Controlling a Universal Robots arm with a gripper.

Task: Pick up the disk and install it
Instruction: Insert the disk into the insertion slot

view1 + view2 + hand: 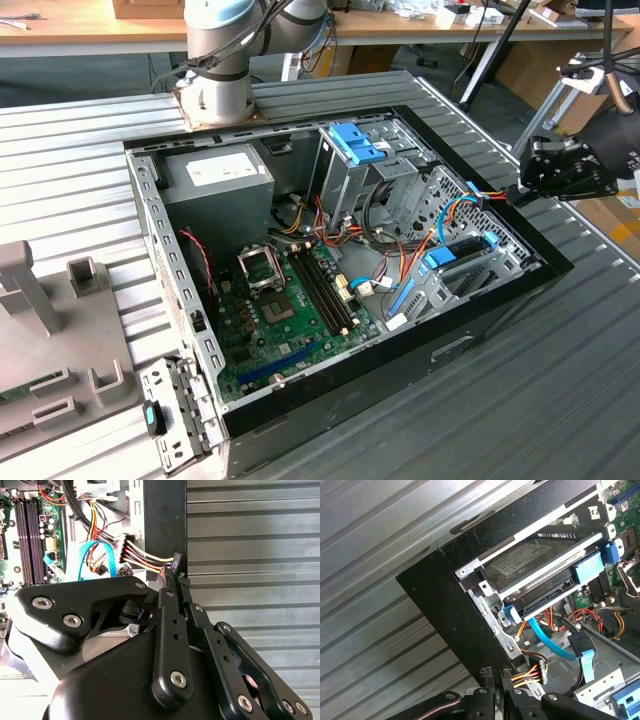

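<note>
The disk [463, 250], a dark flat drive with bright blue side rails, lies in the drive bay at the corner of the open computer case [480, 325] on the exterior view's right. The first wrist view shows the disk [532, 560] seated between its rails. My black gripper [515, 192] hovers just outside the case wall beside that bay. In both wrist views its fingers [170, 615] are shut on the black plug [176, 561] of a red, yellow and black wire bundle [530, 674] that runs out over the case edge. A blue flat cable [547, 642] hangs close under the disk.
Inside the case are a green motherboard [290, 310], a grey box with a white label [215, 180] and a light-blue latch plate [355, 142]. The arm's base [215, 85] stands behind the case. A grey fixture [45, 330] and a metal bracket [175, 415] lie on the exterior view's left.
</note>
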